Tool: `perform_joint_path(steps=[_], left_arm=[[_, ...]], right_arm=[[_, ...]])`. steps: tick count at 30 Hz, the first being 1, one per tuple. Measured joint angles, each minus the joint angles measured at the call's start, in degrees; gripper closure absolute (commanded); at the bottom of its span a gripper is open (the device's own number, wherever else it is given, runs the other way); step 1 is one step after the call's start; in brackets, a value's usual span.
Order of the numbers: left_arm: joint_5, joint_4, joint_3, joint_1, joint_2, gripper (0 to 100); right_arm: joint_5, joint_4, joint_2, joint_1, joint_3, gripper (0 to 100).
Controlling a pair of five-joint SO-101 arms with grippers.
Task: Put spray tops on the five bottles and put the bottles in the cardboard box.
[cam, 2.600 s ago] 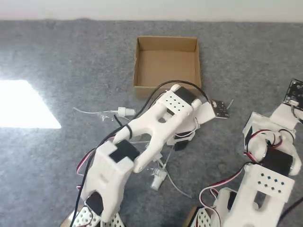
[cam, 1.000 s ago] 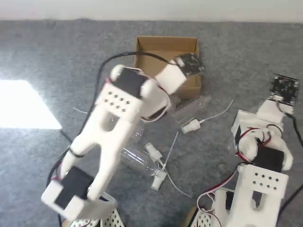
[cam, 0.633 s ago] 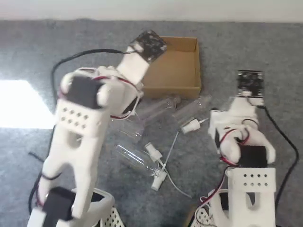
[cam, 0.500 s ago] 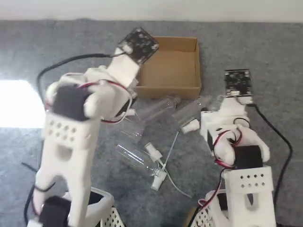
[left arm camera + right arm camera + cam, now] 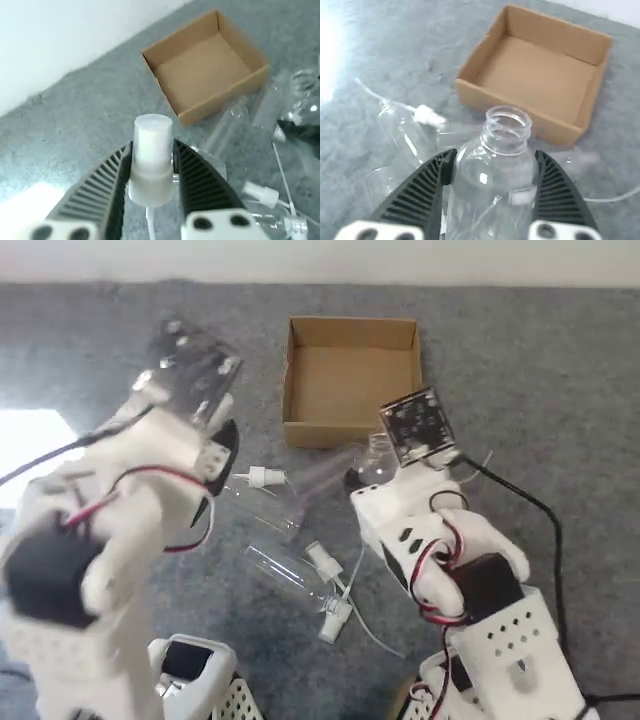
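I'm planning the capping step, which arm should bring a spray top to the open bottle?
Left, probably: the left gripper grips a spray top; the right gripper holds the open bottle.

A high camera looks down over the table (image 5: 530, 360), while both wrist cameras face the cardboard box (image 5: 205, 65) from nearby.

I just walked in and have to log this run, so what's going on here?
The left gripper is shut on a white plastic spray top. The right gripper is shut on a clear plastic bottle whose neck is open. The two are apart. More clear bottles lie on the grey carpet in front of the brown cardboard box, which holds no bottles.
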Motion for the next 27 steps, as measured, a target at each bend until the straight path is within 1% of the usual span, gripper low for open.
perform_joint_path(steps=[6,10,14,18,24,27], left_arm=[[4.7,0.0,0.0,-0.4,-5.7,98],[10.6,-1.7,-0.1,-0.4,-8.4,98],[15.8,-3.8,-0.1,-0.4,-9.0,98],[21.3,-7.3,0.1,-0.4,-9.0,98],[25.9,-13.4,0.4,-0.4,-9.0,98],[27.5,-16.5,1.3,1.6,-9.0,98]], right_arm=[[0.0,1.1,-6.0,-0.8,0.0,84.8],[0.0,1.1,-11.3,-0.8,1.0,84.6],[0.2,0.5,-17.3,-0.7,6.2,84.7],[4.0,-2.6,-22.9,-0.7,12.0,84.7],[5.1,-7.1,-28.6,-0.7,18.9,84.7],[5.1,-8.1,-29.8,-3.1,21.6,84.7]])
